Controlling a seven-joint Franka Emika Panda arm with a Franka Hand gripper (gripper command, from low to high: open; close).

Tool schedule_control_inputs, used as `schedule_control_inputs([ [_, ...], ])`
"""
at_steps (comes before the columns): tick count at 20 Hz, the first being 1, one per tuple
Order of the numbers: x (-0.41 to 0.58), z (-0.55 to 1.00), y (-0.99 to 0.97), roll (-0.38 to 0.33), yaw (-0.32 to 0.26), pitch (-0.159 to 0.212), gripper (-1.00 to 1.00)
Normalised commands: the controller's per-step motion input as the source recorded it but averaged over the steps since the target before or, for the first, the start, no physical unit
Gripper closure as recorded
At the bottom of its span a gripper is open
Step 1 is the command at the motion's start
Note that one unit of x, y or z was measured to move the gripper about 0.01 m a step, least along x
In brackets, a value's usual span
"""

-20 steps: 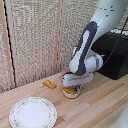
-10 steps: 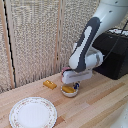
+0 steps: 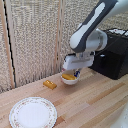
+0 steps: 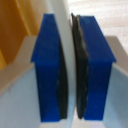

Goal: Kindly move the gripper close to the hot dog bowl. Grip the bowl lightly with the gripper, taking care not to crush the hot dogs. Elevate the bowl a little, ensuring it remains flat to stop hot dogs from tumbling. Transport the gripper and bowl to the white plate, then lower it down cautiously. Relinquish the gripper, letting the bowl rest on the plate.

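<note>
In the exterior view my gripper [image 3: 75, 73] hangs from the white and grey arm over the back of the wooden table. It is shut on the rim of the hot dog bowl [image 3: 70, 79], a small white bowl holding the yellow-orange hot dogs [image 3: 69, 77]. The bowl hangs level, a little above the table. The white plate [image 3: 33, 113] lies flat at the exterior view's front left, well apart from the bowl. In the wrist view the blue fingers [image 4: 50, 65] with black pads pinch a thin white rim [image 4: 62, 15]. Yellow-orange food [image 4: 10, 35] shows beside them.
A loose yellow-orange block [image 3: 49, 84] lies on the table between the bowl and the plate. A black box [image 3: 114, 57] stands at the exterior view's right. A woven screen [image 3: 35, 40] backs the table.
The gripper has risen with the bowl in it. The bowl now sits higher above the table than a second ago. The plate and the block have not moved.
</note>
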Motion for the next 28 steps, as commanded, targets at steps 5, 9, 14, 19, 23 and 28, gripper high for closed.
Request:
schedule_control_inputs([
  [5, 0.267, 0.43, 0.75, 0.072, 0.039, 0.028, 1.00],
  [9, 0.194, 0.26, 0.88, 0.015, 0.028, 0.022, 1.00],
  [14, 0.146, 0.10, 0.92, 0.008, 0.026, 0.006, 1.00],
  [19, 0.110, 0.00, 0.94, 0.001, 0.029, 0.006, 1.00],
  [23, 0.009, -0.09, 0.83, 0.000, 0.072, 0.039, 1.00],
  [28, 0.047, -0.29, 0.70, -0.032, 0.087, 0.036, 1.00],
])
